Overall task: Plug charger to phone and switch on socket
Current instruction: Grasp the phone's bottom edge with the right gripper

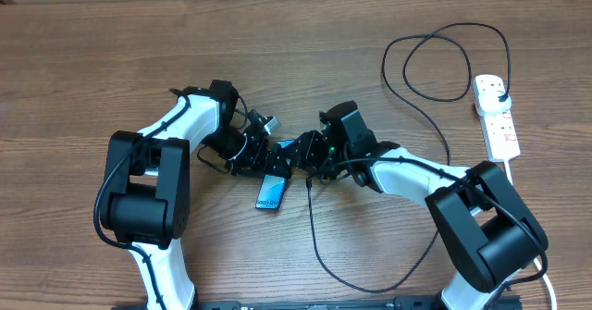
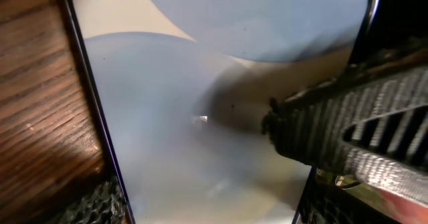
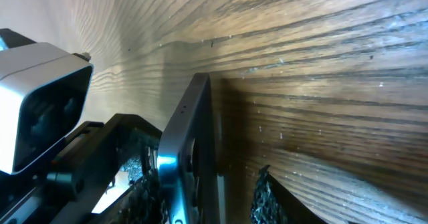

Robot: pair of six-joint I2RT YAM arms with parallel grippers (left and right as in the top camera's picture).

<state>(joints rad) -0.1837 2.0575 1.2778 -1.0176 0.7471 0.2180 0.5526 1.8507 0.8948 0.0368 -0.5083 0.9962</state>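
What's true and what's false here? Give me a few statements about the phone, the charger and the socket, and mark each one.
1. The charger has its black plug in the socket. True.
2. The phone lies right beside the socket. False: it is near the middle of the table, where the left gripper and the right gripper meet.
3. The phone's screen fills most of the left wrist view. True.
4. The charger lies coiled on top of the socket. False: it loops over the table from the socket toward the grippers.
5. The left gripper's fingers sit at the phone's two long edges. True.
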